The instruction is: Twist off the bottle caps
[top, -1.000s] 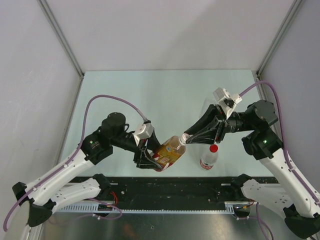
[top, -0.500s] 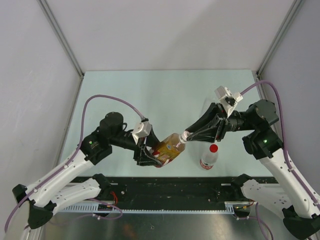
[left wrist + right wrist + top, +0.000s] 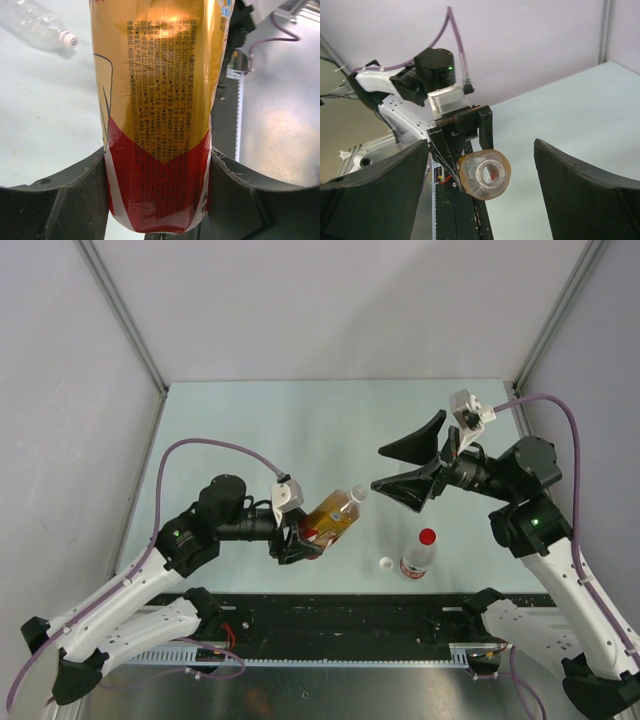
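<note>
My left gripper [image 3: 300,538] is shut on the base of the amber bottle [image 3: 327,522], holding it tilted above the table. In the left wrist view the fingers [image 3: 65,200] press both sides of its red-and-gold label [image 3: 160,115]. The bottle's mouth [image 3: 485,173] is bare and faces my right gripper [image 3: 378,468], which stands open a short way back from it. A small white cap [image 3: 385,563] lies loose on the table. Beside it stands a bottle [image 3: 416,560] with a red cap [image 3: 427,536]. A clear bottle [image 3: 37,22] with a white cap [image 3: 68,40] lies on the table.
Grey walls close in the pale green table [image 3: 300,430] on three sides. A black rail [image 3: 340,615] with the arm bases runs along the near edge.
My right gripper opened and pulled back to the upper right, off the amber bottle's neck. The white cap now lies on the table. The left arm shifted the bottle slightly left.
</note>
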Motion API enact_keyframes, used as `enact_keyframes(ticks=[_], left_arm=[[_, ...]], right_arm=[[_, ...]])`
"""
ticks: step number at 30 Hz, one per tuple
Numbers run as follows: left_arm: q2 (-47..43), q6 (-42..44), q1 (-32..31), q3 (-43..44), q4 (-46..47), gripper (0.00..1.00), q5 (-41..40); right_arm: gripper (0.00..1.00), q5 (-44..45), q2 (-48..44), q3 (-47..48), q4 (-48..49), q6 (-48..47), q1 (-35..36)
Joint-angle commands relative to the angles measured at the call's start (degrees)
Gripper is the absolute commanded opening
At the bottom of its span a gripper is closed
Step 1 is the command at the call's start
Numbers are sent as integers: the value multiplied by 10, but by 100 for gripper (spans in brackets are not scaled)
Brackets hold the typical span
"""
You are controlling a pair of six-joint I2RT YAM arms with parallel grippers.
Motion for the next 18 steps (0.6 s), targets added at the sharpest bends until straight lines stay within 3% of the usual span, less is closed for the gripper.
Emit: enact_keyframes(ticks=[1, 11, 18], left_arm=[[-22, 12, 2, -11, 3, 0, -83], [-56, 16, 2, -27, 3, 0, -152], [-54, 18, 1, -27, 3, 0, -168]], right_arm=[[89, 47, 15, 20, -23, -1, -3], [99, 45, 40, 19, -48, -10, -3], [99, 40, 51, 19, -59, -10, -3]])
